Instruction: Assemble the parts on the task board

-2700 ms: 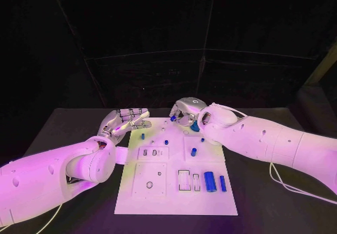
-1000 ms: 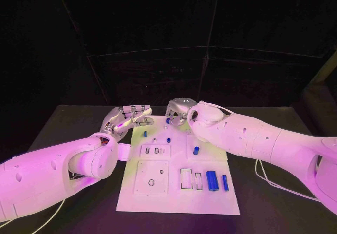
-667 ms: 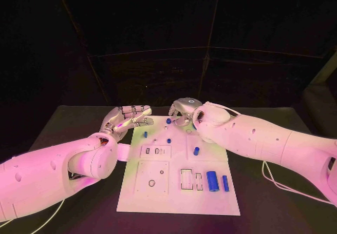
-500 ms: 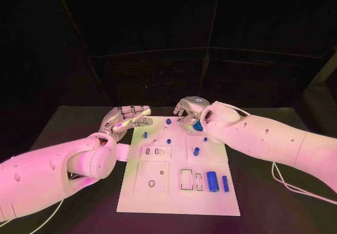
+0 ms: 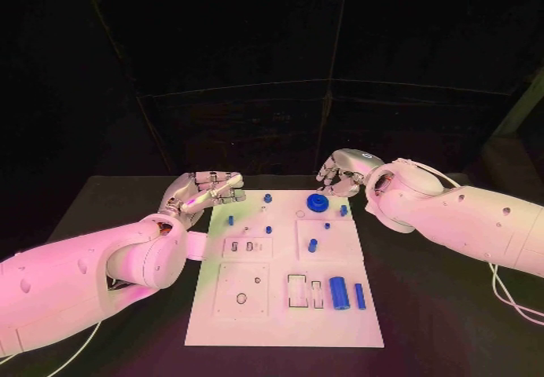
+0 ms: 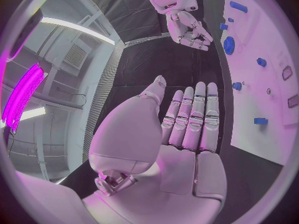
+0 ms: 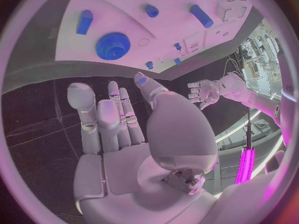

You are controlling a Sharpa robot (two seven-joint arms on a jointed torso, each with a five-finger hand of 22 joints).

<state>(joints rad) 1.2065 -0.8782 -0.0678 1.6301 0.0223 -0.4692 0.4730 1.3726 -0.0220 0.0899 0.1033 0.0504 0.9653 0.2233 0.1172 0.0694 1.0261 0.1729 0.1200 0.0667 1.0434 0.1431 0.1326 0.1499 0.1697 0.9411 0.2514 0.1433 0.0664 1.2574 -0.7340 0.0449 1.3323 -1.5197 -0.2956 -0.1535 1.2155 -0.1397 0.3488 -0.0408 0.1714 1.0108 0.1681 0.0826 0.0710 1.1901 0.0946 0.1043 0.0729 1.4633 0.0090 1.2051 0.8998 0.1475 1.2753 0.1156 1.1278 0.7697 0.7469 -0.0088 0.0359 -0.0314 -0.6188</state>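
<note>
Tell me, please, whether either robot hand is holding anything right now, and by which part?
Nothing is held. The left robot hand and right robot hand are both partly open and empty.

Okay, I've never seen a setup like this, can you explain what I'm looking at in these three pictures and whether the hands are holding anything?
It is a robot with two white arms ending in silver hands. One picture looks down from its head; the two round ones come from cameras at each wrist. On the black table lies a white task board with small blue parts, including a blue gear at the far end and a blue cylinder nearer the robot. The left hand and right hand are both partly open, the left's fingers side by side and the right's curled, holding nothing.
</note>
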